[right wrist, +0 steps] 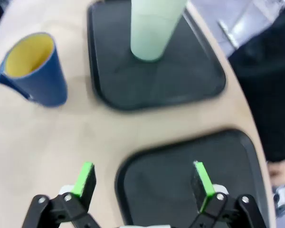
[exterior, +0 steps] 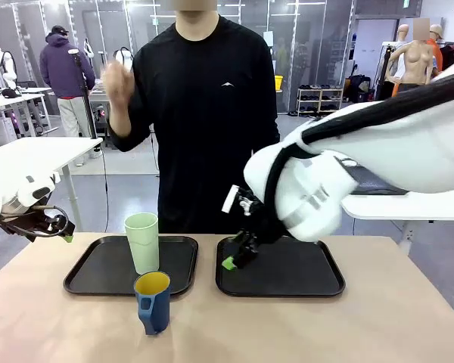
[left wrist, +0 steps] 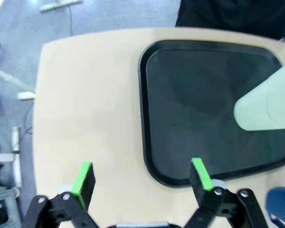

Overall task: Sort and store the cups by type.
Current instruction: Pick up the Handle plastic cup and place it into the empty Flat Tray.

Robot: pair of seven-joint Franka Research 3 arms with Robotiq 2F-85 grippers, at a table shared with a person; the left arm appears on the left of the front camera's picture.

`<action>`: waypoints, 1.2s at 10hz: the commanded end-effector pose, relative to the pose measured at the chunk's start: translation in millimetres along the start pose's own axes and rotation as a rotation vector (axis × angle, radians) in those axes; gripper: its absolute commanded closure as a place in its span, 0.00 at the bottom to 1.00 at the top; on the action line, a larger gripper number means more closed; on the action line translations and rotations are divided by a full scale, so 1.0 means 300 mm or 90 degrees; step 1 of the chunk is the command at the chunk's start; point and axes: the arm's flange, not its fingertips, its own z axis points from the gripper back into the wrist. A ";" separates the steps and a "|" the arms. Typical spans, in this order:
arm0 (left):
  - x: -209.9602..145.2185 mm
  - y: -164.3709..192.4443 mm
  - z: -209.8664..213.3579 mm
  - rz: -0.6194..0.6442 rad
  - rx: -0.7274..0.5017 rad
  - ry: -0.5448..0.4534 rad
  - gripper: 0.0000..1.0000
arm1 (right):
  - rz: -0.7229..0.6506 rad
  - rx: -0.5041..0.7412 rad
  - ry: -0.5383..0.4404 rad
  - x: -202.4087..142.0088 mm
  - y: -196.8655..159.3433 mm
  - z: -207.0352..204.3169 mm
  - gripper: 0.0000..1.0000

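Front view: the tumbler (exterior: 141, 242) is stood on the left tray (exterior: 91, 280). The mug (exterior: 153, 301) is set on the tabletop (exterior: 287, 333) just beside it, judged unsorted.

Left wrist view: the left end effector (left wrist: 145, 173) is held apart, empty.

Right wrist view: the right end effector (right wrist: 145, 175), likewise spread over the right tray (right wrist: 180, 166), is judged due to fetch the mug.

No writing can be read.
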 end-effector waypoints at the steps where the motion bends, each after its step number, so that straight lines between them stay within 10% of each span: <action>1: 0.002 0.004 0.001 -0.004 0.002 0.000 0.00 | -0.035 -0.020 0.099 -0.048 0.070 0.169 0.00; 12: 0.002 0.004 0.001 -0.004 0.002 0.000 0.00 | 0.002 0.138 0.283 -0.301 -0.054 0.501 0.00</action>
